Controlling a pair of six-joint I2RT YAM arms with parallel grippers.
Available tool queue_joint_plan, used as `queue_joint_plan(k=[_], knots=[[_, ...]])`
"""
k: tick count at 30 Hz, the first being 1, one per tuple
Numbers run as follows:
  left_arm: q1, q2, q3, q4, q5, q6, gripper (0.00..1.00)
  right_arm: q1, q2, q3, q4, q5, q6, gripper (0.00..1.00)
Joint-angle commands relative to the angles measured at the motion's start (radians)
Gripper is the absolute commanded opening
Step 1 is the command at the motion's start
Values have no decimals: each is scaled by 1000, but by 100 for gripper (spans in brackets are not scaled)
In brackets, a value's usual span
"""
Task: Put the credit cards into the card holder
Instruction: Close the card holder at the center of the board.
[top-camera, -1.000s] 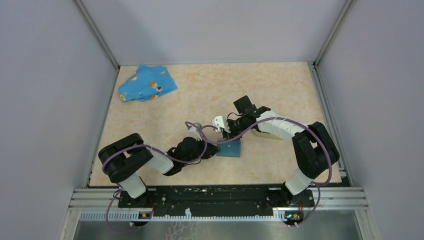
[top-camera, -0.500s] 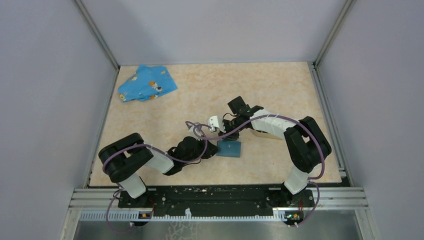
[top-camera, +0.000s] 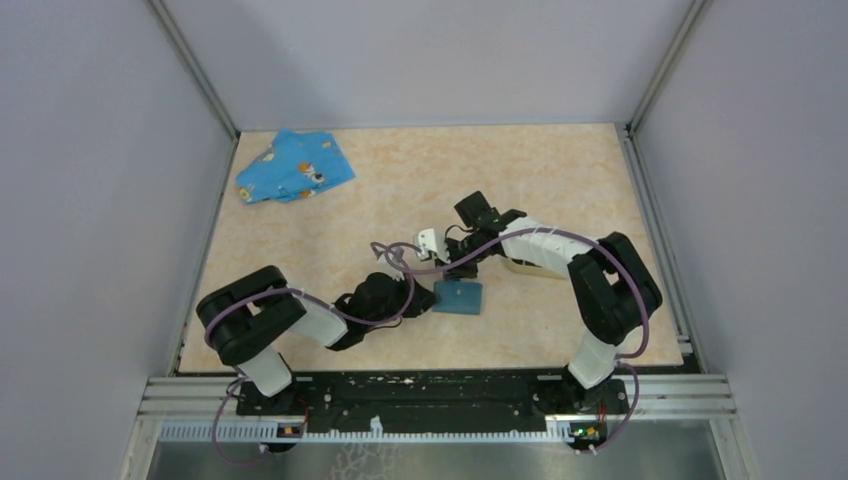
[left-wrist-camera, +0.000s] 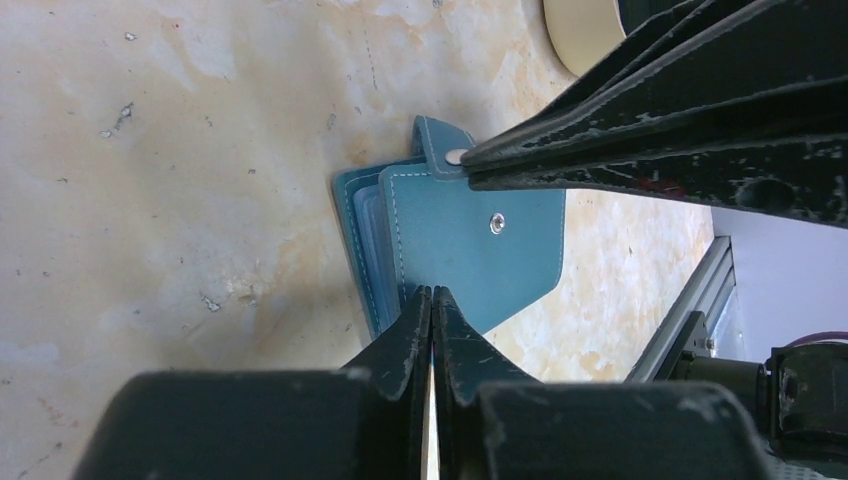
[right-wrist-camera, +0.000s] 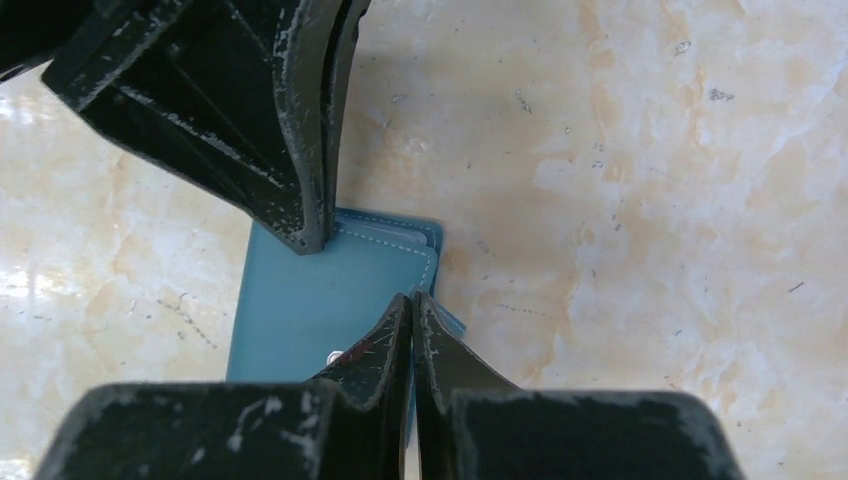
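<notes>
- Table (top-camera: 560, 180): marbled beige top walled on three sides; both arms extend inward from the 6 o'clock edge and meet near its centre
- Blue case (top-camera: 458, 297) (the card holder): flat teal rectangle with pale stitching, lying just toward 6 o'clock of the table's centre; a snap stud (left-wrist-camera: 497, 223) shows on its cover, and a small tab (left-wrist-camera: 438, 140) with a second snap projects from one edge
- Left gripper (left-wrist-camera: 432, 295): jaws pressed together, tips resting on the edge of the case away from the tab (whether a flap is pinched between them cannot be told)
- Right gripper (right-wrist-camera: 412, 300): jaws closed tight, tips over the tab side of the case; in the left wrist view its fingers (left-wrist-camera: 700, 90) end right at the tab, though a hold on it cannot be confirmed
- Container: only a tan sliver shows from above, at 3 o'clock of the blue case and largely under the right forearm; in the left wrist view its cream rounded rim (left-wrist-camera: 580, 35) appears at the top edge, apart from the case
- Blue patterned cloth (top-camera: 295, 167): crumpled at the table's 10 o'clock corner, well apart from both arms
</notes>
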Motion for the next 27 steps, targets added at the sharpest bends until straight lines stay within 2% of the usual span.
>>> queue_joint_plan(k=[1, 9, 12, 21, 27], knots=[[-1, -19, 2, -90, 28, -10, 5, -29, -74, 11, -44, -100, 37, 0], [-1, -112, 31, -119, 72, -8, 7, -69, -157, -95, 12, -124, 116, 0], [-1, -116, 56, -126, 128, -21, 8, -72, -186, -141, 62, -117, 142, 0], [-1, -10, 143, -126, 156, -37, 8, -81, -221, -208, 172, -104, 222, 0], [-1, 91, 170, -174, 91, -59, 0, -97, -244, -218, 164, -109, 248, 0]])
